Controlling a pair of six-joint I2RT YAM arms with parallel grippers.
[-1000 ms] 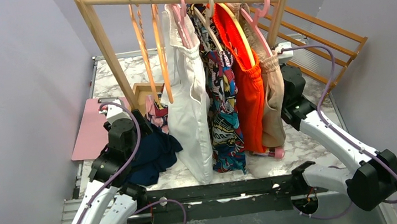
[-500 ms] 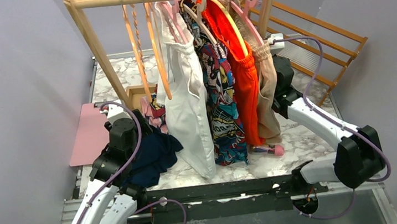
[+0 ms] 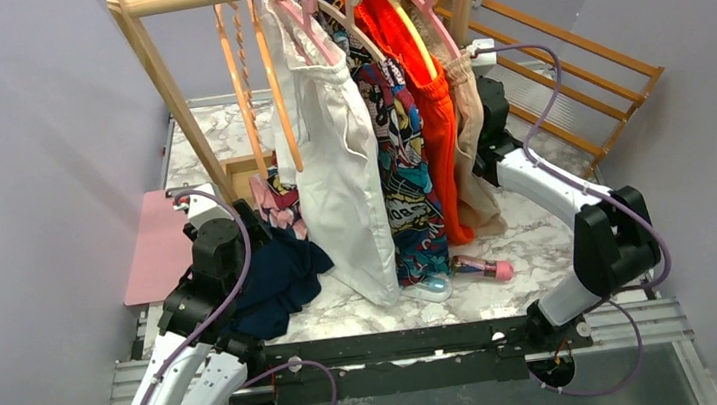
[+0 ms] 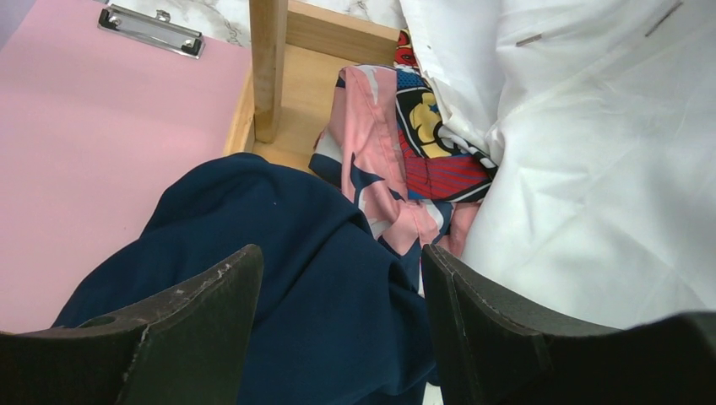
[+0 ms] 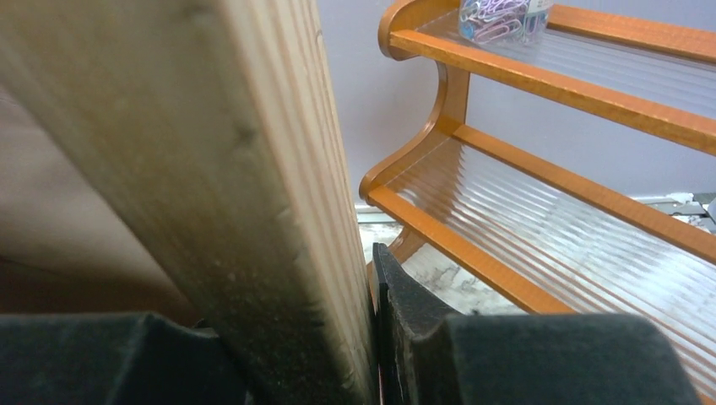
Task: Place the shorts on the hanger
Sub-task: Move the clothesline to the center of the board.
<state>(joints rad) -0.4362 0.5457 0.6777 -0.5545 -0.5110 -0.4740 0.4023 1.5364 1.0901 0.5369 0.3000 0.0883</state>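
Note:
The navy shorts [image 3: 277, 281] lie crumpled on the table at the left, under my left gripper [image 3: 238, 237]. In the left wrist view the shorts [image 4: 279, 278] fill the space between my open jaws, which hover just above them, empty. Two orange-tan wooden hangers [image 3: 273, 81] hang bare at the left of the rack rail. My right gripper [image 3: 481, 134] is shut on the rack's right wooden leg [image 5: 253, 169]; the leg is clamped between the fingers.
The wooden rack [image 3: 150, 53] holds white shorts [image 3: 340, 164], patterned shorts [image 3: 411, 187], orange shorts [image 3: 435, 124] and a beige garment on pink, cream and yellow hangers. A pink clipboard [image 3: 153, 246], a wooden box [image 4: 304, 93], an orange shelf [image 3: 573, 79] and a pink-capped bottle [image 3: 482, 268] stand around.
My right gripper has dragged the whole rack back and to the left with the hanging clothes. A blue-white item beside the bottle on the table has come into view. The left arm has hardly moved.

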